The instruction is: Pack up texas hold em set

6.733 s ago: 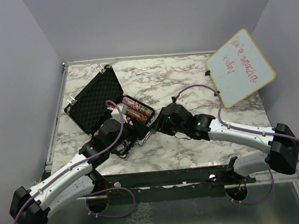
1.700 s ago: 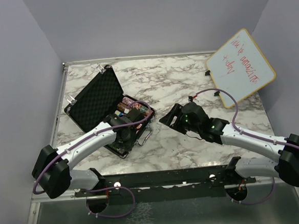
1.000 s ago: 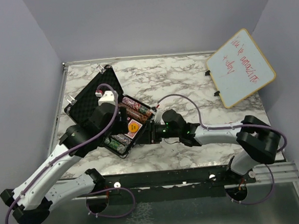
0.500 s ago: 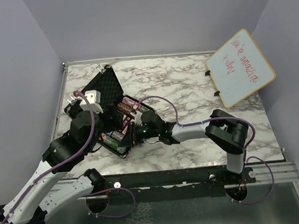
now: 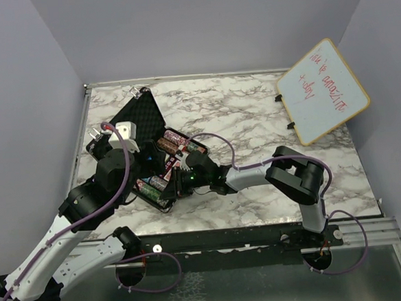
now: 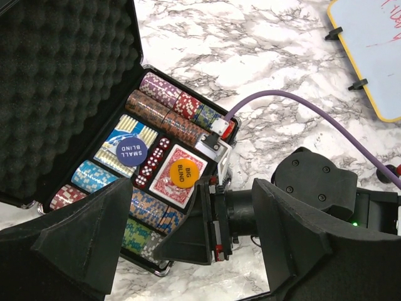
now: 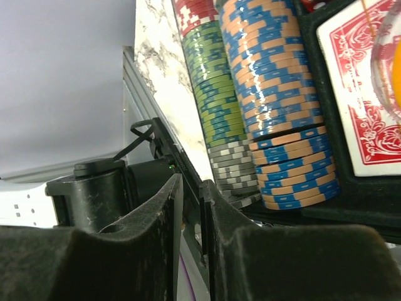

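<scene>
The black case [image 5: 131,122] lies open at the table's left, its foam lid [image 6: 59,81] leaning back. Its tray holds striped chip stacks [image 6: 168,94], a red deck [image 6: 164,190], red dice [image 6: 152,164] and round blind buttons [image 6: 183,170]. My left gripper [image 5: 140,155] hovers over the tray near the lid, wide open [image 6: 195,191] and holding nothing. My right gripper [image 5: 178,182] sits low at the tray's near corner. Its fingers [image 7: 191,191] are almost together. Green, grey and blue chips [image 7: 276,106] lie just beyond.
A wood-framed whiteboard [image 5: 322,90] leans at the back right, also seen in the left wrist view [image 6: 369,50]. The right arm's folded elbow [image 5: 295,175] rises near the table's right side. A metal rail [image 5: 78,166] borders the table's left side beside the case.
My left gripper pulled back toward the lid and opened wider. My right gripper slid left along the case's front to its near corner and narrowed.
</scene>
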Robot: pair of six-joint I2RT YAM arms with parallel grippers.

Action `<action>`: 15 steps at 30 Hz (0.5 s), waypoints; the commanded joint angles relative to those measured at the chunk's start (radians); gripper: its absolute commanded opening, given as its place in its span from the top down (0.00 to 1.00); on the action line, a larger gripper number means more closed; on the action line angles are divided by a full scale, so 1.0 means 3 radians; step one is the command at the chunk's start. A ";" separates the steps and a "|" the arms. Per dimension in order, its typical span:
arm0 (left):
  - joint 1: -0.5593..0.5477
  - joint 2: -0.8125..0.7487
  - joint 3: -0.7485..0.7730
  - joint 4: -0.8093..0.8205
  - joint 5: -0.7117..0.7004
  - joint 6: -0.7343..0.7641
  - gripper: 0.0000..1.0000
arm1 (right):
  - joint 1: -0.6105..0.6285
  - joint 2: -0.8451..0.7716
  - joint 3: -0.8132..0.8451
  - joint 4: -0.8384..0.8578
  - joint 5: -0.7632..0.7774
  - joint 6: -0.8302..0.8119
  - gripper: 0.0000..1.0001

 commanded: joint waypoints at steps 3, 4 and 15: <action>-0.0014 0.0006 -0.0041 0.0037 -0.0097 0.0028 0.16 | 0.0029 0.0181 -0.0032 -0.0192 0.0113 -0.0023 0.76; -0.0010 0.0013 -0.0041 0.0038 -0.0096 0.0024 0.16 | 0.0027 0.0188 -0.0018 -0.0242 0.0146 -0.0050 0.76; -0.0010 0.0045 -0.0051 0.0038 -0.0104 0.0028 0.16 | 0.0029 0.0293 0.0008 -0.0465 0.0380 -0.0094 0.76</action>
